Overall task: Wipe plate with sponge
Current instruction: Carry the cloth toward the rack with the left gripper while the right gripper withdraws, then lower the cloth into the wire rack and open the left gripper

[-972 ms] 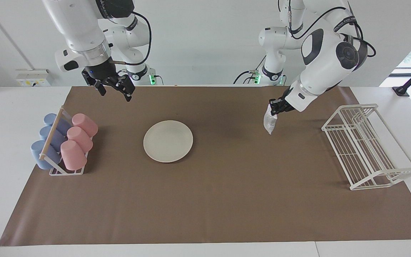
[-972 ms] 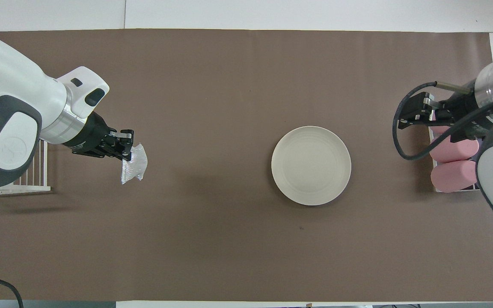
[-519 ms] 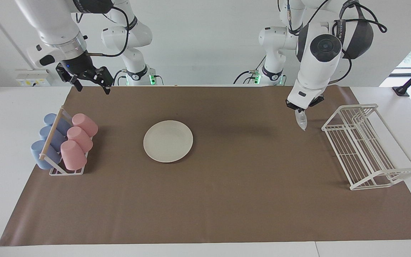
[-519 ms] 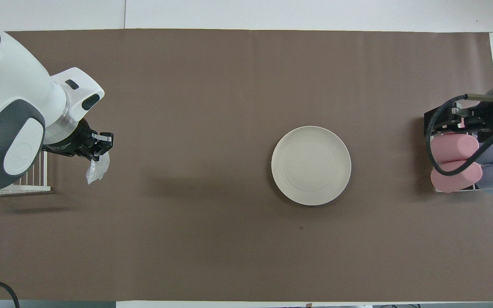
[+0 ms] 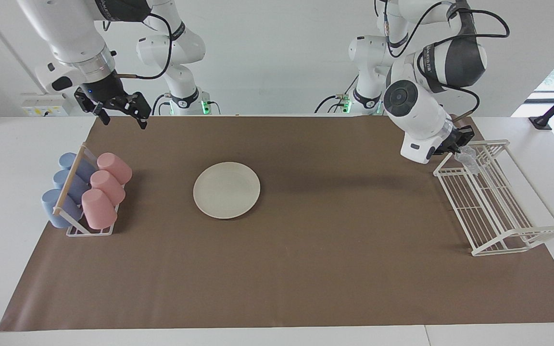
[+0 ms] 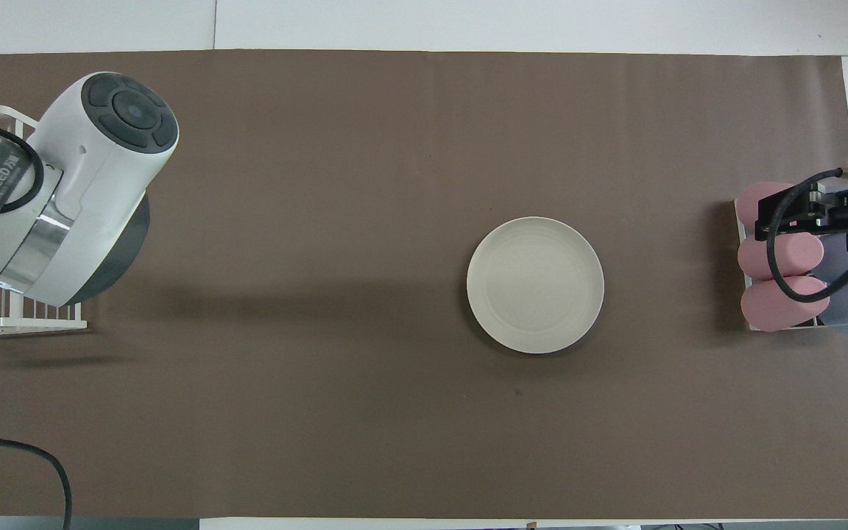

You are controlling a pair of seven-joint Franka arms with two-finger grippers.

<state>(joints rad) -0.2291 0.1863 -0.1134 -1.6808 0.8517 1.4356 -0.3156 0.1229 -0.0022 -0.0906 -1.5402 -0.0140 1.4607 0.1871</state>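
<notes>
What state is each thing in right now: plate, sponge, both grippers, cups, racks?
plate: flat on the brown mat, bare, nothing touching it.
sponge: hanging from the left gripper, over the wire rack's top edge.
left gripper: shut on the sponge, over the wire rack.
right gripper: open, empty, raised above the mat near the cup holder.
pink cups and blue cups: lying stacked in the cup holder.

Facing view: high camera across the worktop, looking back at both robots from a distance, whole brown mat in shot. Overhead view: high above the robots' end, looking steeply down and forward, closer in. Both share the mat, plate, cup rack and wire rack, half a turn apart.
</notes>
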